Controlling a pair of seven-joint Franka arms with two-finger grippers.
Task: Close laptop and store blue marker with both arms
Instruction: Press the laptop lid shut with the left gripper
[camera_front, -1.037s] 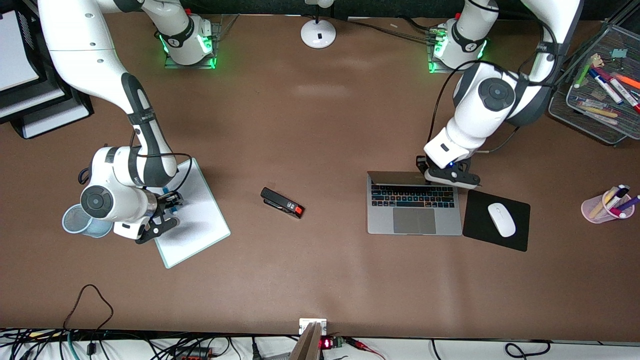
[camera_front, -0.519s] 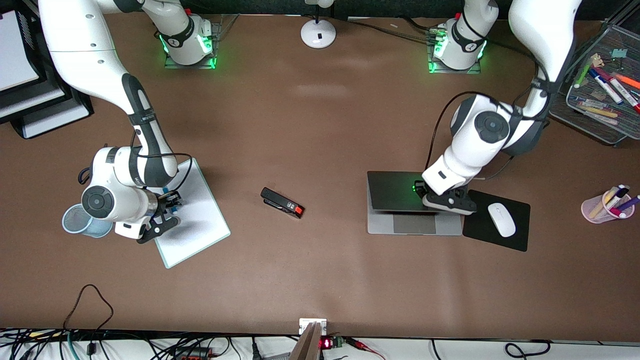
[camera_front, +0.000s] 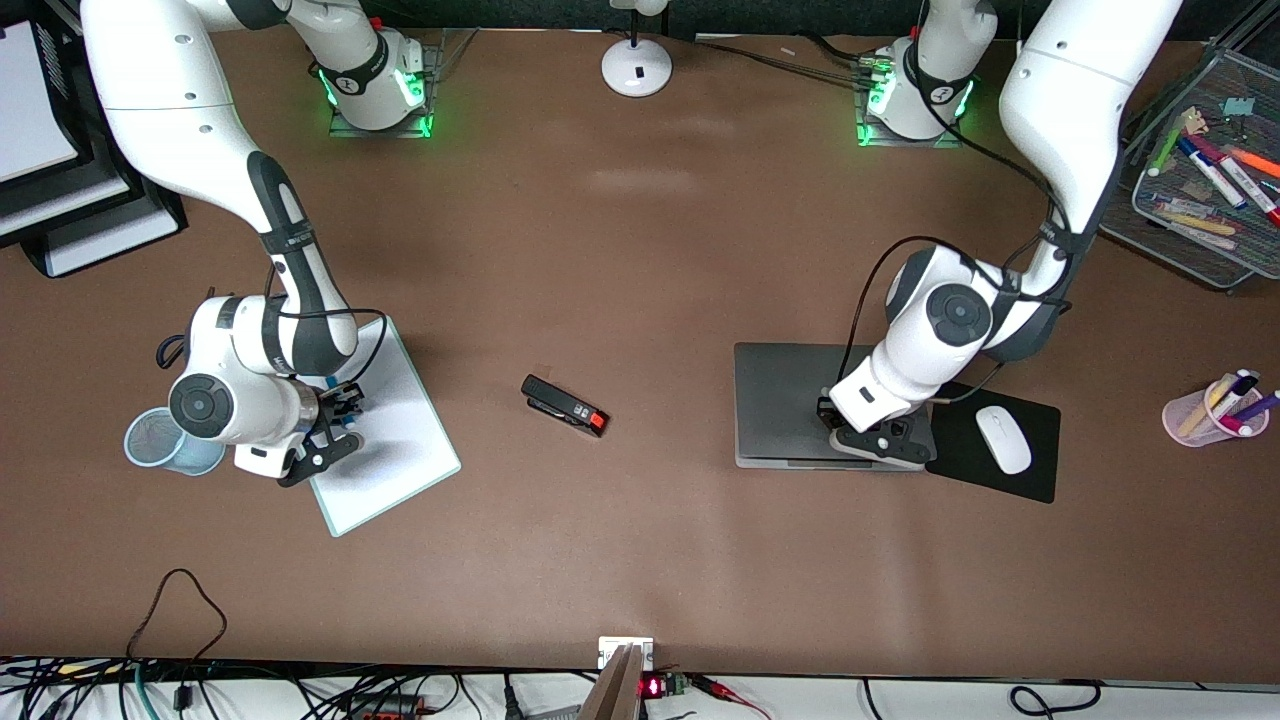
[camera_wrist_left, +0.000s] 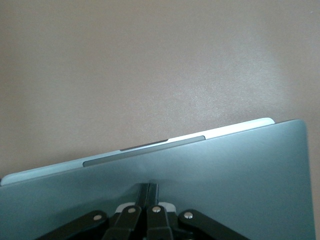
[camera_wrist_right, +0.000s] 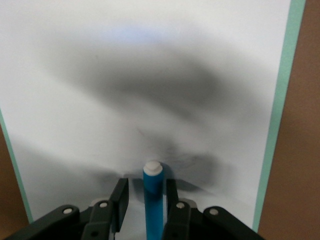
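The silver-grey laptop (camera_front: 785, 400) lies with its lid nearly down, beside a black mouse pad. My left gripper (camera_front: 870, 440) is shut and rests its tips on the lid near the edge nearest the front camera. In the left wrist view the closed fingertips (camera_wrist_left: 149, 187) touch the grey lid (camera_wrist_left: 225, 170). My right gripper (camera_front: 345, 408) is low over a white board (camera_front: 400, 440). In the right wrist view it (camera_wrist_right: 146, 186) is open and straddles the blue marker (camera_wrist_right: 153, 200), which lies on the board with its white end pointing away. A gap shows beside one finger.
A light blue mesh cup (camera_front: 150, 440) stands next to the right gripper. A black stapler (camera_front: 565, 405) lies mid-table. A white mouse (camera_front: 1002, 438) sits on the mouse pad (camera_front: 960, 470). A pink pen cup (camera_front: 1205, 415) and a mesh tray (camera_front: 1200, 240) stand at the left arm's end.
The laptop lid went from open to nearly down, with my left gripper moving toward the front camera along it. The right gripper stayed over the marker.
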